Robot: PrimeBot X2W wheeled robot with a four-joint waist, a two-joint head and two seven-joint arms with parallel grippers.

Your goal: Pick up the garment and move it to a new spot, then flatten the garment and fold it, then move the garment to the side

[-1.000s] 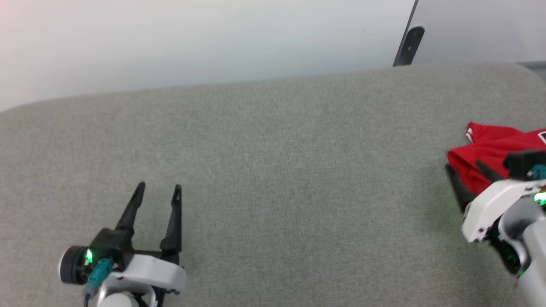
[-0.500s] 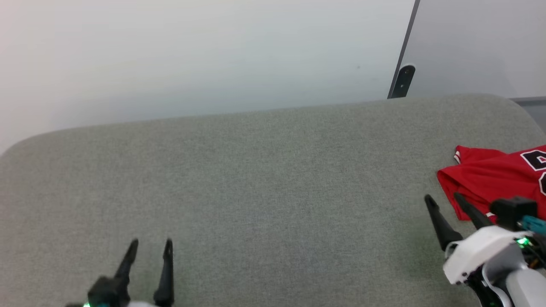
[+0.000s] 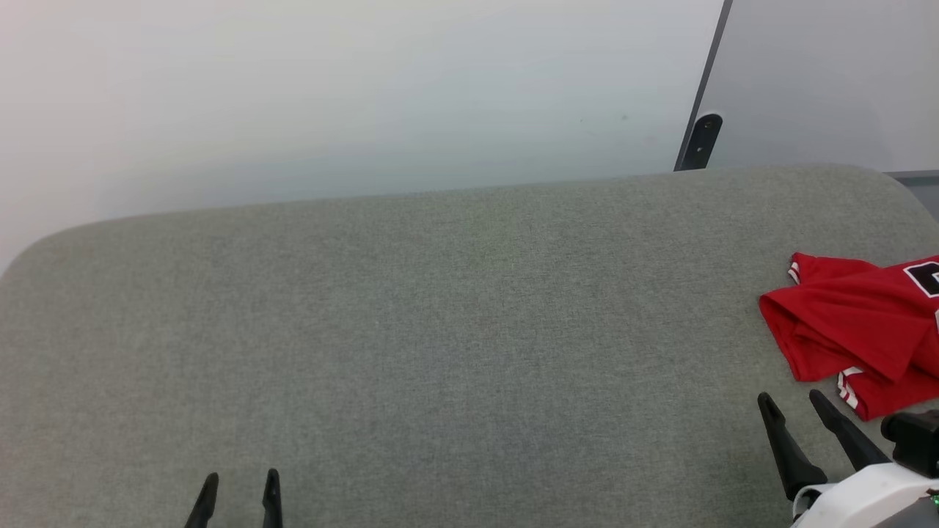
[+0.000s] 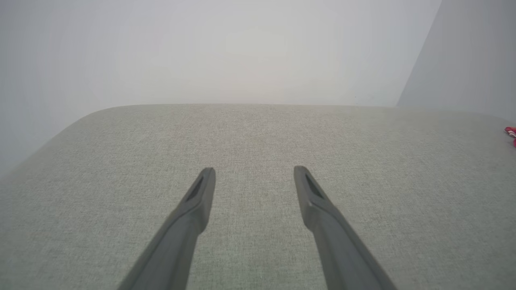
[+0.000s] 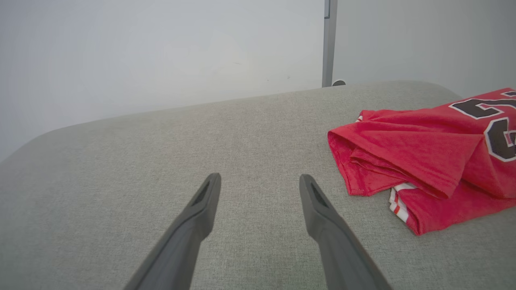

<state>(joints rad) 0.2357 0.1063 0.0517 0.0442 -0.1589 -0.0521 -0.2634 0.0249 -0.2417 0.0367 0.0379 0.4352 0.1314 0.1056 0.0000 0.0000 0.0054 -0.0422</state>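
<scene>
A: What is on the left side?

B: At the near left edge of the head view the left gripper (image 3: 242, 485) shows its two dark tips. Its jaws stand apart and hold nothing. In the left wrist view the left gripper (image 4: 254, 172) has bare fabric between its jaws.

A: What is under it?

B: A broad desk covered with grey-green woven fabric (image 3: 469, 330), with rounded far corners. The tips do not touch the fabric. Behind the desk stands a plain pale wall (image 3: 367, 95).

A: And more to the right?

B: Behind the far right part of the desk a narrow dark post (image 3: 702, 139) rises along the edge of a flat grey panel (image 3: 829, 81).

A: Where is the other arm?

B: The right gripper (image 3: 792, 402) is at the near right, with a white housing below its long dark fingers. Its jaws are also apart and empty, pointing to the far side. The right wrist view shows the same for the right gripper (image 5: 260, 179).

A: And the shirt?

B: The red jersey-style T-shirt with a white sleeve edge striped in red and black numbers outlined in white (image 3: 851, 323) lies on the desk at the right edge, folded in several layers. The border of the head view cuts it. It is just beyond the right gripper and to its right, near but not touching, as the right wrist view (image 5: 411, 149) makes clear.
</scene>
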